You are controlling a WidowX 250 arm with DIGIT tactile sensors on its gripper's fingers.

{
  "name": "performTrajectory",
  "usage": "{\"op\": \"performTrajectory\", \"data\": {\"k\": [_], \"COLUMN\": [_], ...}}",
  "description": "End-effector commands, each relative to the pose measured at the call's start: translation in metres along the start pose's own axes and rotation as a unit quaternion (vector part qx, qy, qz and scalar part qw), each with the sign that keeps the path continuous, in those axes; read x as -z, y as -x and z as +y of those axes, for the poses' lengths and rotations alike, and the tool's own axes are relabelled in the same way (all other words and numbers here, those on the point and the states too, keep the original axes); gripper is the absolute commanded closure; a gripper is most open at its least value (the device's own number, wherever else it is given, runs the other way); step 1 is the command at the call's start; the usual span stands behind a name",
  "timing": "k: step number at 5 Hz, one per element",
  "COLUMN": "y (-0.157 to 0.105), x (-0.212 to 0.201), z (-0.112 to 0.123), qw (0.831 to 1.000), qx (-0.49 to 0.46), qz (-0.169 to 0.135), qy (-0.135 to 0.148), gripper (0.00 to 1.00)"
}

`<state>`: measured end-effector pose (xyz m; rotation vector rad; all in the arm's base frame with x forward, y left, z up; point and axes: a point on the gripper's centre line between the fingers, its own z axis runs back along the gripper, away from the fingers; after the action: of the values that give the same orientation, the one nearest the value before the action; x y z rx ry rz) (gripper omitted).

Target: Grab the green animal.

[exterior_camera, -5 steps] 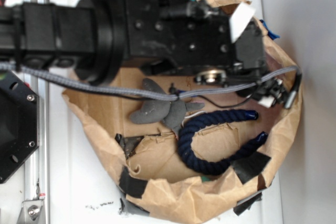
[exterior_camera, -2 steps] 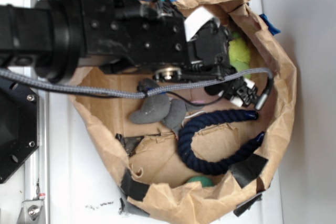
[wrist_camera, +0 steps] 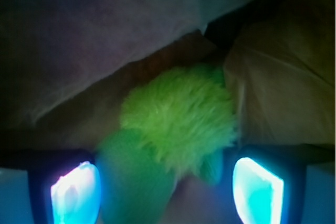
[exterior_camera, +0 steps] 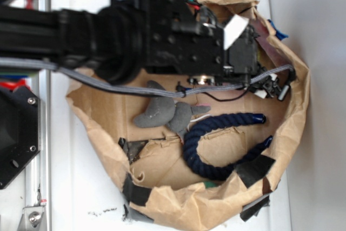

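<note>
In the wrist view the green animal [wrist_camera: 178, 119] fills the middle: a shaggy lime tuft joined to a smooth green body [wrist_camera: 134, 187]. It lies against the brown paper wall [wrist_camera: 278, 87]. My gripper [wrist_camera: 167, 192] is open, with its left pad [wrist_camera: 73, 192] and right pad [wrist_camera: 257, 190] glowing on either side of the toy's lower part. I cannot tell whether the pads touch it. In the exterior view my black arm [exterior_camera: 162, 36] reaches over the bag's upper right and hides the green animal there.
A brown paper bag [exterior_camera: 189, 206] with a crumpled rim and black tape patches holds everything. A grey plush shark [exterior_camera: 162, 113] lies in its middle and a curled navy rope [exterior_camera: 216, 147] below right. A grey cable [exterior_camera: 135, 87] hangs across the bag.
The arm has shifted right and now covers the bag's upper right, where the green animal showed 0.4 s ago. The shark and rope have not moved.
</note>
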<state>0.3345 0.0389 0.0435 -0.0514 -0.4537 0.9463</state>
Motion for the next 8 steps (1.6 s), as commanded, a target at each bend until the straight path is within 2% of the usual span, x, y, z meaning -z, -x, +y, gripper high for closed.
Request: {"op": "performTrajectory", "data": {"k": [1,2,3,5,8], "y": [-0.013,-0.003,-0.001,0.001,0.002], "x": [0.006,0.015,0.016,0.015,0.007], "z": [-0.009,-0.005,-0.003,0.001,0.003], "qw": [0.999,0.999,0.999,0.999,0.998], "qx": [0.022,0.035,0.034,0.039,0.060], "qz": [-0.024,-0.035,-0.034,-0.036,-0.021], "qy": [0.023,0.008,0.008,0.008,0.005], "gripper": [0.00,0.00,1.00,1.00,1.00]}}
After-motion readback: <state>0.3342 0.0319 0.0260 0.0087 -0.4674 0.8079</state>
